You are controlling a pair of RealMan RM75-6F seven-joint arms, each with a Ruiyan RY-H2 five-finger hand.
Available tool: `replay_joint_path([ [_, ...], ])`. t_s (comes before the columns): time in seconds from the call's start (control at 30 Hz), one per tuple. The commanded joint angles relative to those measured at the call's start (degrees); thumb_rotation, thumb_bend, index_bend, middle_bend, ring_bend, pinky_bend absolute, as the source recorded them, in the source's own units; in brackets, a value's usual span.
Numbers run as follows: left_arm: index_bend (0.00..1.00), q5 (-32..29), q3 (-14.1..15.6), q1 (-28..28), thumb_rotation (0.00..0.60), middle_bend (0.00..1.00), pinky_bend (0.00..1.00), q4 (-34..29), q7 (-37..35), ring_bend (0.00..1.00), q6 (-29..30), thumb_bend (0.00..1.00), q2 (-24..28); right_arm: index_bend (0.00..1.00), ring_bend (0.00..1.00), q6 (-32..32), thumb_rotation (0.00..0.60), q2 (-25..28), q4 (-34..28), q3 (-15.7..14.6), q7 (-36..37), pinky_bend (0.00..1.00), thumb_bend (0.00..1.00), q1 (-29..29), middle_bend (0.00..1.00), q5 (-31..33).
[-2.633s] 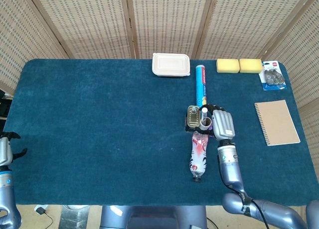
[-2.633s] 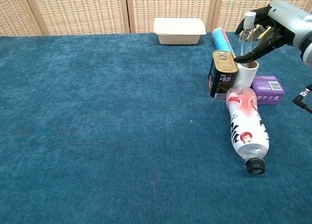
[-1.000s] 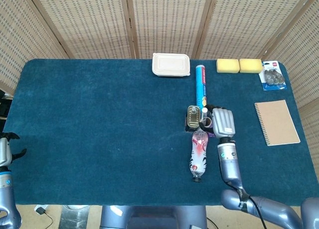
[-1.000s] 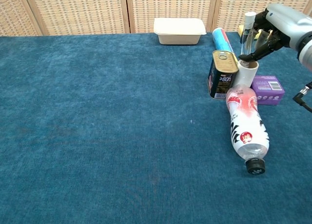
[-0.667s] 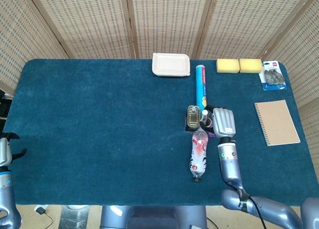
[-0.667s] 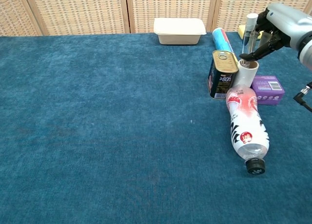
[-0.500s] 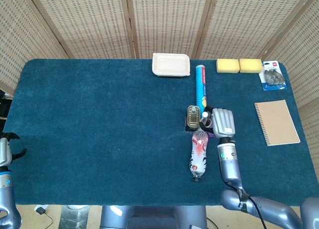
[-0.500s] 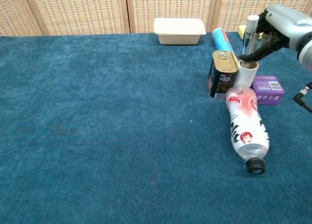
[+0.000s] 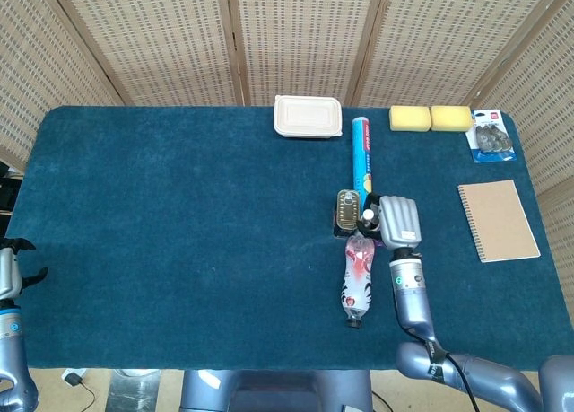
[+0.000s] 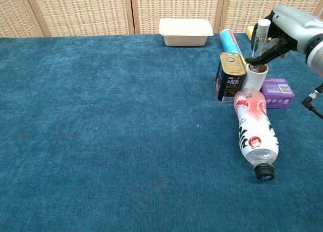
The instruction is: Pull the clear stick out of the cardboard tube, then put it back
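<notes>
Tipping a little since the earlier frames, the clear stick (image 10: 260, 38) now stands in the cardboard tube (image 10: 254, 77); the right hand (image 10: 282, 26) has its fingers round the lower part, well below the white cap.

Nearest, a crinkly plastic bottle (image 10: 255, 133) lies on its side on the napped blue cloth (image 10: 111, 131), black cap toward the camera. Behind it, the short white tube stands upright, touching a glossy printed tin (image 10: 231, 77) on one side, with a purple box (image 10: 277, 93) just beside it on the other. Farther back sit a long blue roll (image 9: 361, 150) and a pale lidded tray (image 10: 185, 31).

This looks like the taking step: next comes a straight, plumb lift now that the fingers have closed in, since a slant could tip the light tube.

At the left edge the left hand (image 9: 11, 267) holds nothing, fingers spread.
</notes>
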Motion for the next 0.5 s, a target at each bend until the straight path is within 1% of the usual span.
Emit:
replay_joint_path([
  [0.03, 0.45, 0.0, 0.0, 0.0, 0.600, 0.42, 0.32, 0.0, 0.0, 0.23, 0.0, 0.15, 0.0, 0.62, 0.77, 0.0, 0.600, 0.0, 0.0, 0.0, 0.1, 0.67, 0.35, 0.0, 0.73, -0.1],
  [0.23, 0.45, 0.0, 0.0, 0.0, 0.600, 0.42, 0.32, 0.0, 0.0, 0.23, 0.0, 0.15, 0.0, 0.64, 0.79, 0.1, 0.600, -0.2, 0.4, 0.0, 0.7, 0.70, 0.35, 0.0, 0.76, -0.6],
  [0.5, 0.45, 0.0, 0.0, 0.0, 0.600, 0.42, 0.32, 0.0, 0.1, 0.23, 0.0, 0.15, 0.0, 0.65, 0.80, -0.3, 0.600, -0.6, 1.2, 0.7, 1.7, 0.71, 0.35, 0.6, 0.76, -1.1],
])
